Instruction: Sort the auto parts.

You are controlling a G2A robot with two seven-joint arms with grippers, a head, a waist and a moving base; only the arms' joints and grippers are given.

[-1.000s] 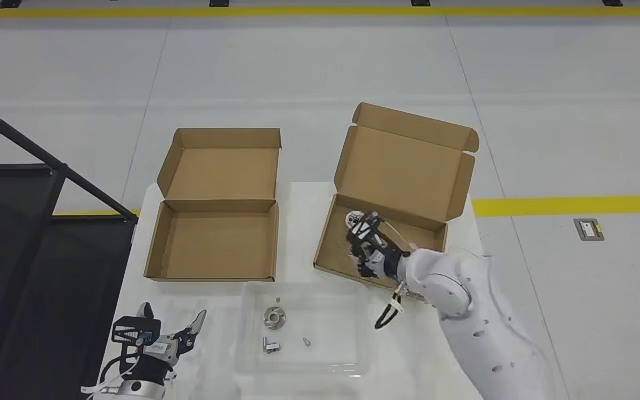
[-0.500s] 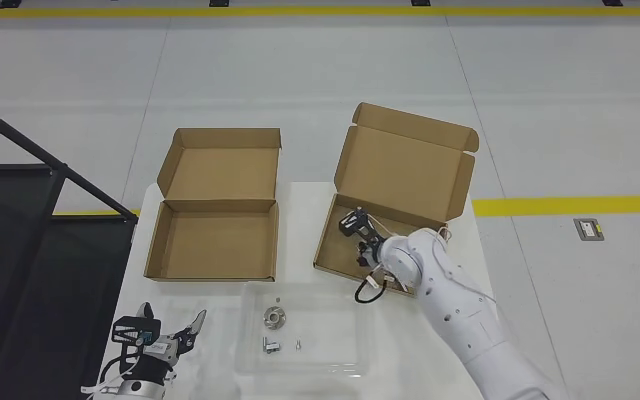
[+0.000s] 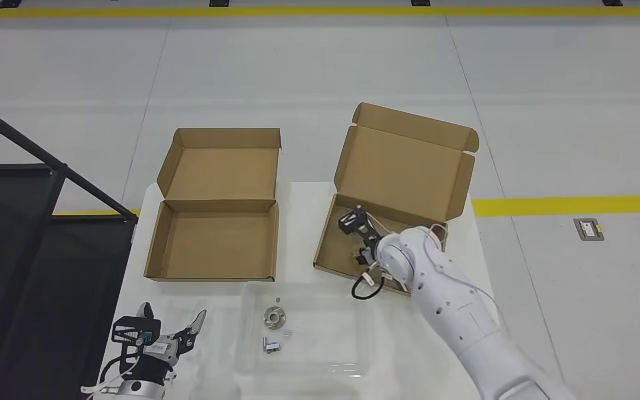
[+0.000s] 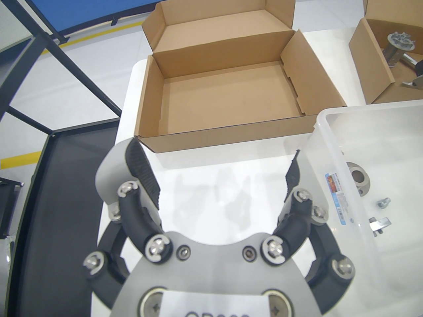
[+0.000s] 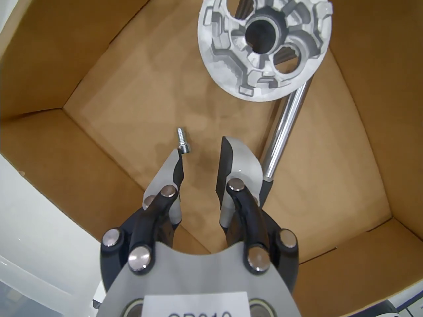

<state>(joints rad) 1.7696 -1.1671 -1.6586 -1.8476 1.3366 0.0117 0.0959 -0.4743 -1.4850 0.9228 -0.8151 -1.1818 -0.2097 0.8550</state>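
**Just off the bolt: right gripper (image 5: 202,148) parted inside the right-hand cardboard box (image 3: 404,165)**

Seen from above, two open brown cardboard boxes sit side by side on the white table (image 3: 300,215), with their lids folded back toward the top of the frame. The right arm leans into the right-hand box, right of centre. Its wrist view shows the fingers a narrow gap apart with nothing between them. A small silver hex-head bolt (image 5: 182,140) lies on the box floor, its head right at the tip of one finger. Whether metal meets metal cannot be told. Deeper in the same box lies a grey cast-metal hub disc (image 5: 264,34) with round holes and raised ribs. A polished chrome shaft (image 5: 286,123) runs out from under the disc, past the other finger.

The left-hand cardboard box (image 3: 213,240), left of centre, has a bare floor. Below the two boxes, at bottom centre of the top view, stands a clear plastic tub (image 3: 250,330). It holds a round flanged metal ring (image 3: 274,317), a short silver screw (image 4: 383,202) and a small angular metal clip (image 4: 380,222), all lying apart from one another.

The left gripper (image 4: 214,153) sits at the lower left corner of the top view, over bare table beside the tub. Its ribbed black pads (image 4: 142,166) are spread wide and grip nothing.
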